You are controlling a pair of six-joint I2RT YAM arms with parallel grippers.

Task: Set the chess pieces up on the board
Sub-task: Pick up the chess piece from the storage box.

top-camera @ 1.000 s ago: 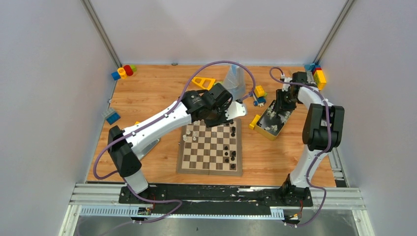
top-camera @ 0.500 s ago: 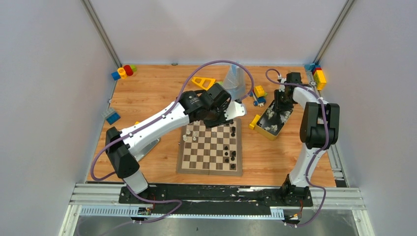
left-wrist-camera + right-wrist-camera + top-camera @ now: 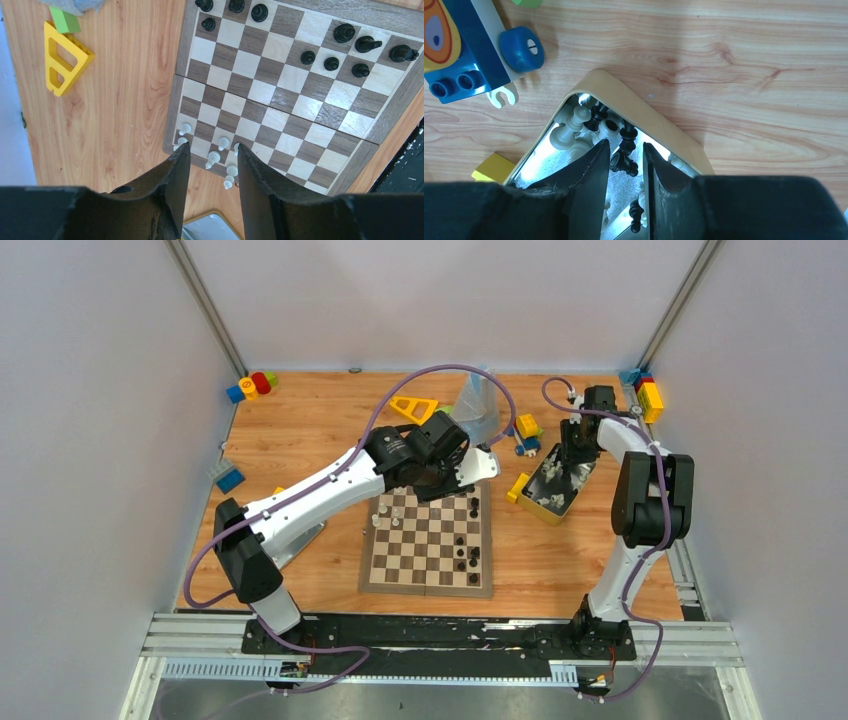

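Note:
The board lies in the middle of the table; it also shows in the left wrist view. Several white pieces stand at one corner of it. Several black pieces stand along the opposite side. My left gripper is open and empty above the white pieces' corner. My right gripper is open, with its fingers down inside the yellow-sided tin box. A black piece lies between the fingers, among loose white pieces. In the top view the right gripper is over the tin.
A yellow triangular block lies beyond the board's far-left corner. A silver lid lies left of the board. A blue toy block sits beside the tin. A clear plastic bag and coloured blocks lie along the back.
The right gripper has turned a little and stayed down in the tin box. The left arm has shifted slightly over the board's far edge. No piece has moved.

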